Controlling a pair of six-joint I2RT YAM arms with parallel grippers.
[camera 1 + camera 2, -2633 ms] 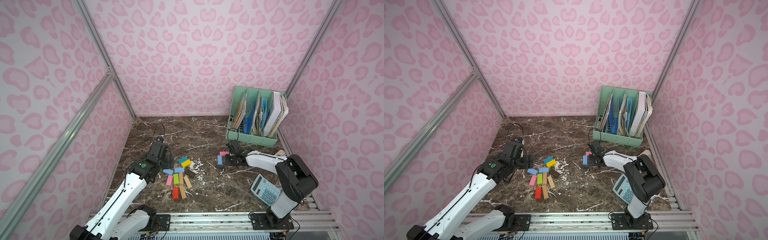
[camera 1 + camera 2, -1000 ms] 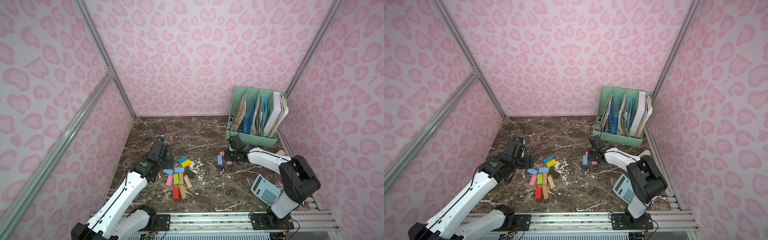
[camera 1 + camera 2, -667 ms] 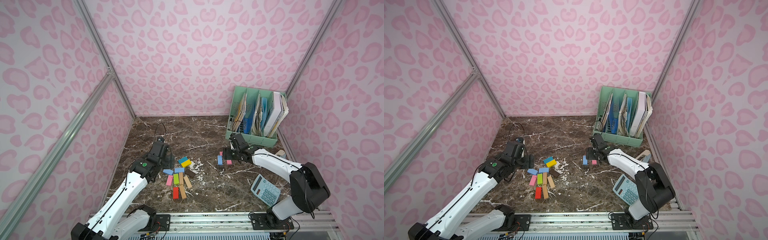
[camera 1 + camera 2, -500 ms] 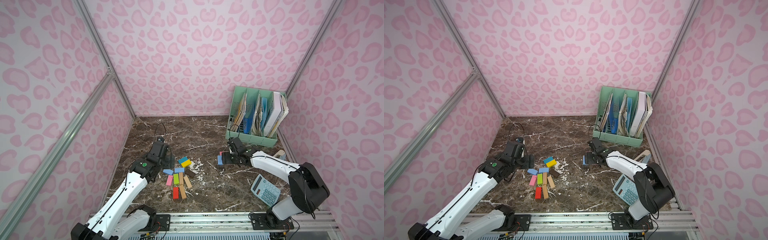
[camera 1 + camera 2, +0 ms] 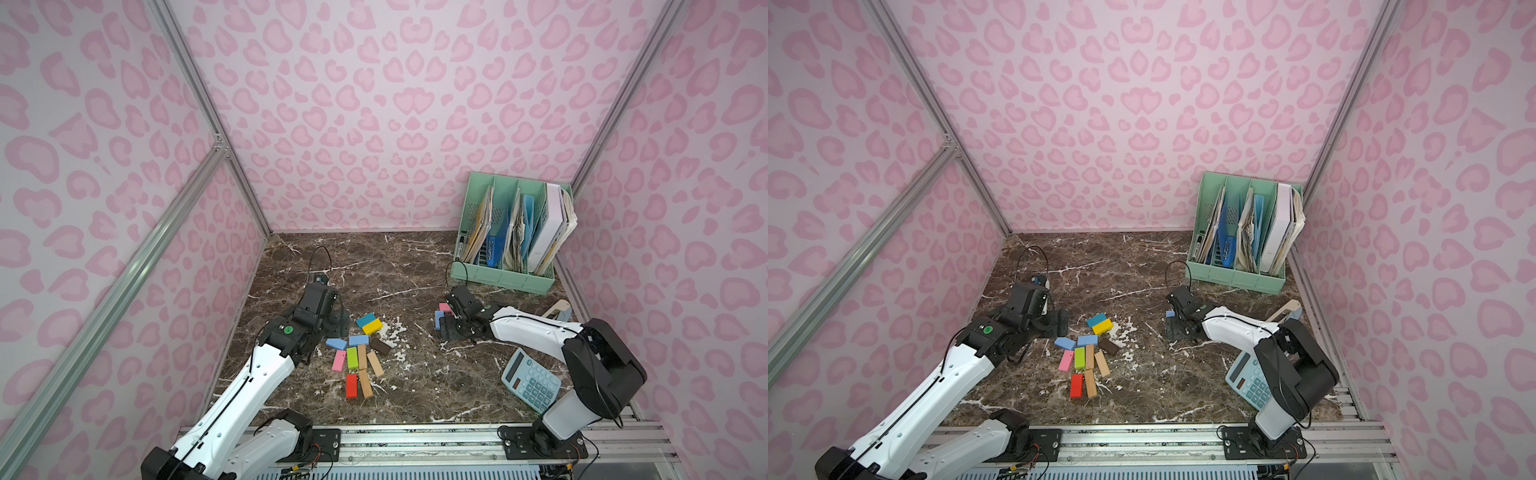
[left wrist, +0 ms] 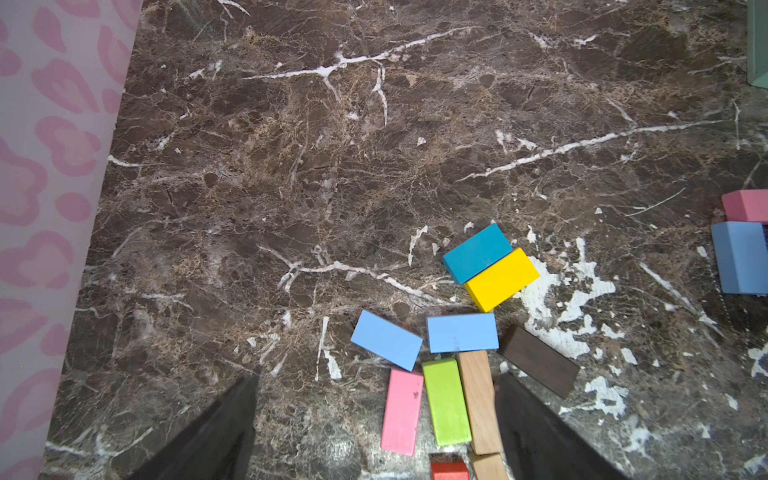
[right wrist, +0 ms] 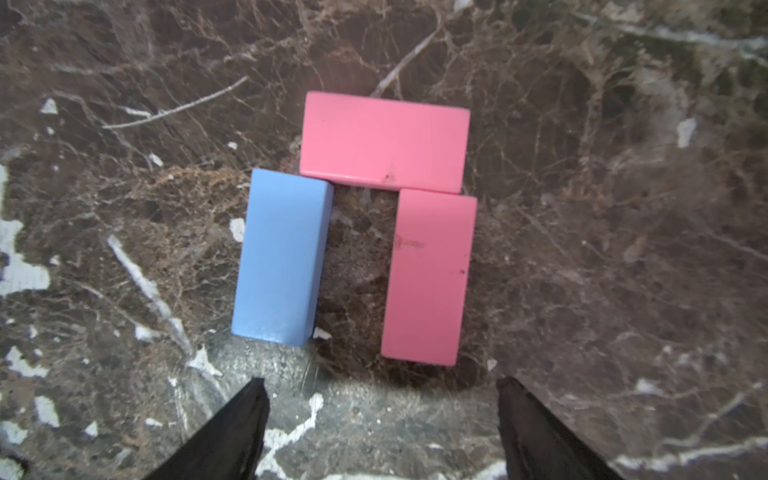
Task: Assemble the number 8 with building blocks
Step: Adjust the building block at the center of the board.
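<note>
Three blocks lie flat as an open-ended arch just ahead of your right gripper (image 7: 381, 386): a pink crossbar (image 7: 384, 141) on the far side, with a blue block (image 7: 282, 257) and a pink block (image 7: 428, 278) running back from its ends toward the fingers, long axes parallel with a gap between them. That gripper's fingers are spread wide with nothing between them, and the arch's open end faces them. Every other block sits in the loose pile (image 5: 359, 357), well apart from the arch and close in front of your left gripper (image 6: 376, 376), which is also spread and empty. So your left arm is plainly nearer the supply. The green block (image 6: 446, 401) and tan block (image 6: 478, 399) lie lengthwise well below its fingers, so closing now would grip nothing. The next piece probably belongs across the open end, parallel to the crossbar.
</note>
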